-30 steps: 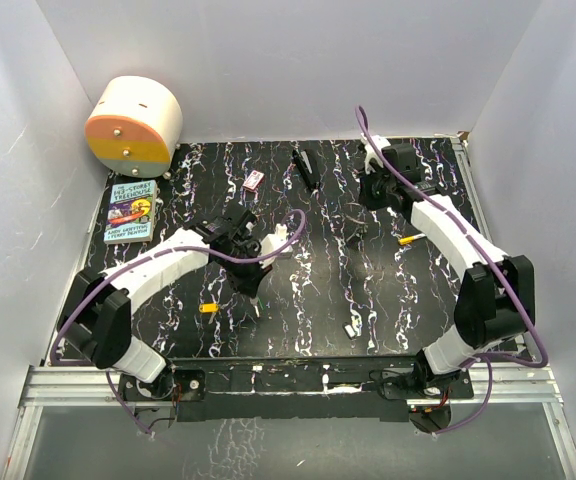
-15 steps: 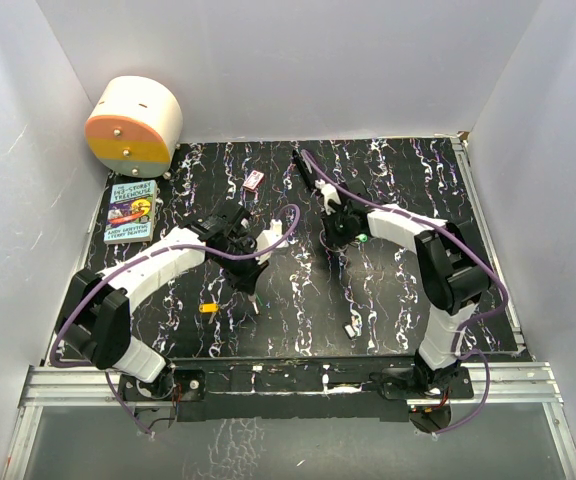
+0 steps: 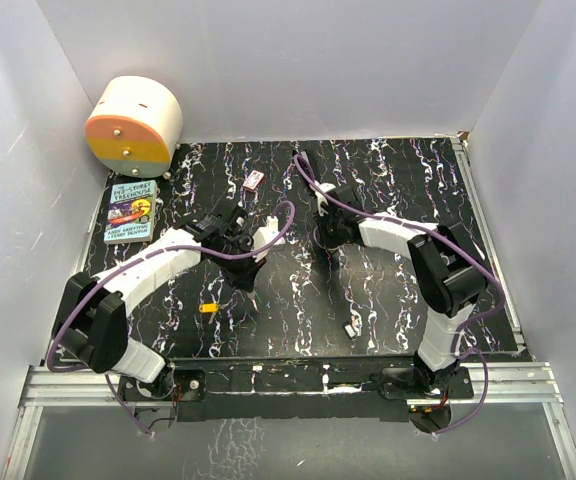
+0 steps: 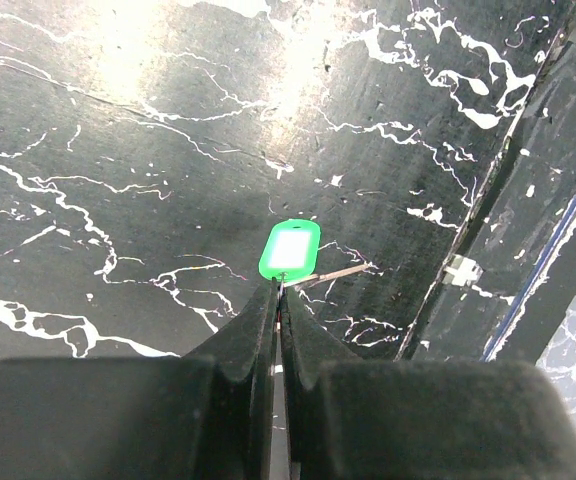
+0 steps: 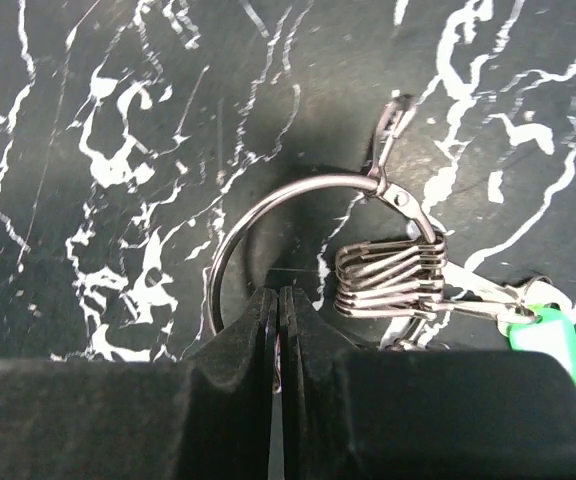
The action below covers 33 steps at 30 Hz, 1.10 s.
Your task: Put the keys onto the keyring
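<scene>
- room: plain pale walls (image 3: 298, 70) on 3 sides. The surface is a black mat (image 3: 398, 290) w/ white marble-ish veins. It's glossy, w/ a big glare patch in the left wrist view.
- landmark = pink-red card (image 3: 253, 180), lying flat toward the far side of the mat.
- left gripper (image 4: 280, 290): on the near side of the card. Jaws are squeezed together, pinching the end of the green-tagged key (image 4: 290, 249). The tag points away from the tips and a thin silvery blade sticks out sideways next to it. It's clear of the mat.
- right gripper (image 5: 276, 300): right of the card, jaws closed flat on the wire of the keyring (image 5: 298, 186). The ring carries a stack of wire clips (image 5: 388, 277), a small clasp (image 5: 392, 120) and another green tag (image 5: 546, 338), partly hidden behind the gripper.
- book (image 3: 131, 212) sits left of the card. The cream + orange drum (image 3: 133, 120) is further left and back, in the corner.
- small orange bit (image 3: 208, 308): near side of the card, slightly left.
- small whitish bit (image 3: 351, 326): near side of the card, off to the right.
</scene>
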Each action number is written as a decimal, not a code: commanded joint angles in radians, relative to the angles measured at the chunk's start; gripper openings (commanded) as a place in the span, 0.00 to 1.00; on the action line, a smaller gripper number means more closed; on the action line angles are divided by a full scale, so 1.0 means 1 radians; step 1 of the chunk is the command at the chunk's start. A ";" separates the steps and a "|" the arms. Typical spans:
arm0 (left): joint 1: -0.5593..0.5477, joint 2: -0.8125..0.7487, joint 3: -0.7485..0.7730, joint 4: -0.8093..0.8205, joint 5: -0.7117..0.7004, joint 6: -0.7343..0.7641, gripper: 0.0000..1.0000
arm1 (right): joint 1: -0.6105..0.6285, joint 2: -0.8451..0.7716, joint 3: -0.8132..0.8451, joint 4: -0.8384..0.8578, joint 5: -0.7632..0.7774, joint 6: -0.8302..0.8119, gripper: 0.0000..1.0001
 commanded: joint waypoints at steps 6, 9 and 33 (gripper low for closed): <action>0.014 -0.056 -0.015 0.008 0.029 0.000 0.00 | 0.014 -0.254 -0.128 0.248 0.382 0.162 0.07; 0.015 -0.059 -0.013 0.010 0.026 0.000 0.00 | 0.018 -0.355 -0.197 0.307 0.422 0.167 0.07; 0.137 -0.187 0.008 0.060 0.041 -0.039 0.00 | -0.021 -0.765 -0.186 0.120 0.318 -0.090 0.07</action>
